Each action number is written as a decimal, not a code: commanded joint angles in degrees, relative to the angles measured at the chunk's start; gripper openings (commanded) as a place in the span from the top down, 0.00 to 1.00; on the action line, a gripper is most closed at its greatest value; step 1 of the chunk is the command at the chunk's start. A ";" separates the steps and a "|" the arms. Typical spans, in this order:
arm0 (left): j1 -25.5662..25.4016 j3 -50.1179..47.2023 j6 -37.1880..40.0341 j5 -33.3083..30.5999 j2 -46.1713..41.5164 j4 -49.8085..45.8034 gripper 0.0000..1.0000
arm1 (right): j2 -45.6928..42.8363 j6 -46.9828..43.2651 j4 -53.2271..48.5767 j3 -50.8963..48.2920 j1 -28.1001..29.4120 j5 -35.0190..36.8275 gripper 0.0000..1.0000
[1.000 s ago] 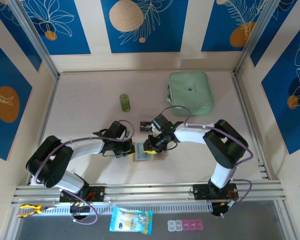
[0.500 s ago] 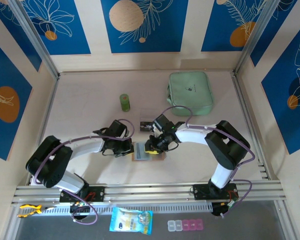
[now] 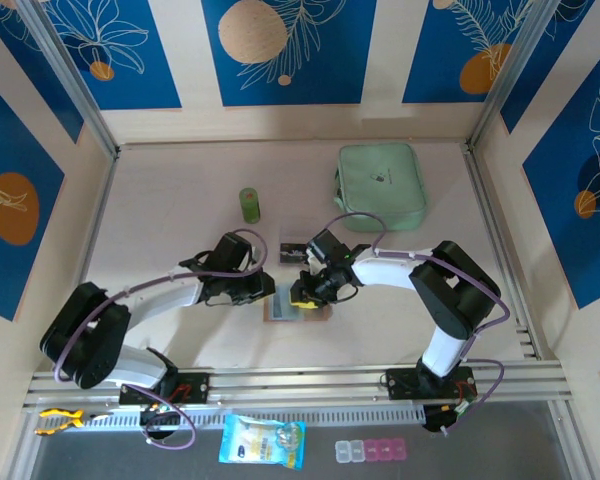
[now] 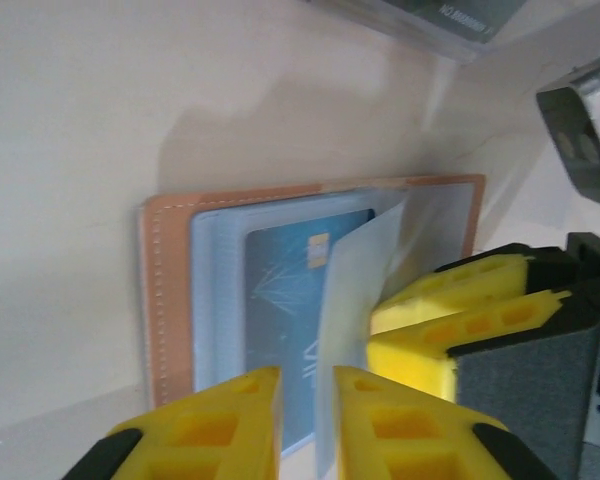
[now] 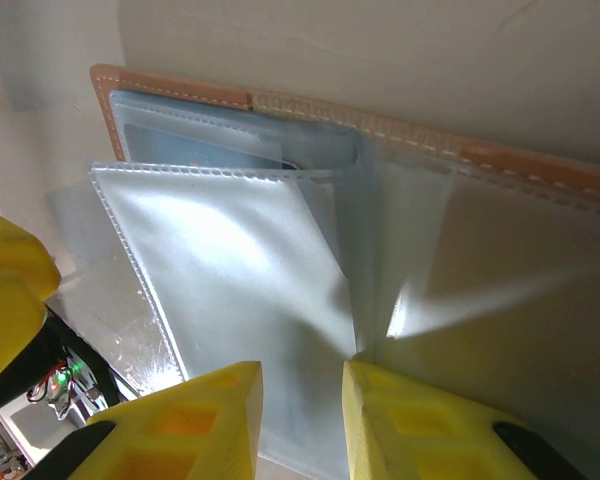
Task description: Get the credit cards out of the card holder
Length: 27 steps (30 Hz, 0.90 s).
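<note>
The left arm had been raised higher above the holder (image 3: 305,313), and the left gripper (image 4: 307,385) had been brought from clenched to slightly parted. Nothing was seen between its fingers, so it was released. They were poised directly over a blue card (image 4: 280,300), which was lodged in a clear pocket inside the open holder. This was judged to be preparation for nipping that card; it had not yet been drawn out.

The right gripper (image 5: 302,385) was kept at the holder's other side. Its fingers were narrowly parted about a raised clear leaf (image 5: 230,270), and whether the leaf was pinched could not be told.

The holder lay flat on the table (image 3: 180,200) between the two grippers. Its stitched tan border ran outside the pocket, beyond the card's long edge. The grippers were crowded close, so little room was left between them. Bare table was left open on the left gripper's side and toward the arm bases. A small dark flat piece (image 3: 293,246), possibly a card, lay just beyond the holder. The pouch (image 3: 382,187) and a green cylinder (image 3: 249,205) stood well apart.
</note>
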 commanded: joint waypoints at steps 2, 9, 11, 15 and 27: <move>-1.34 0.06 -1.78 2.76 2.09 3.87 0.77 | -1.19 0.29 -0.19 -1.14 -0.18 -1.04 0.71; -1.91 -0.99 -2.95 3.38 4.12 6.54 0.76 | -1.43 0.53 0.08 -1.15 -0.19 -1.15 0.71; -2.06 -1.17 -3.12 3.52 4.56 7.17 0.76 | -1.44 0.59 0.31 -1.31 -0.22 -1.20 0.71; -2.39 -1.17 -2.94 3.51 5.62 7.05 0.76 | -1.54 0.92 0.74 -1.52 -0.06 -1.31 0.71; -2.88 -0.84 -3.04 2.97 5.73 6.22 0.78 | -2.94 1.27 0.93 -2.13 -0.01 -1.39 0.71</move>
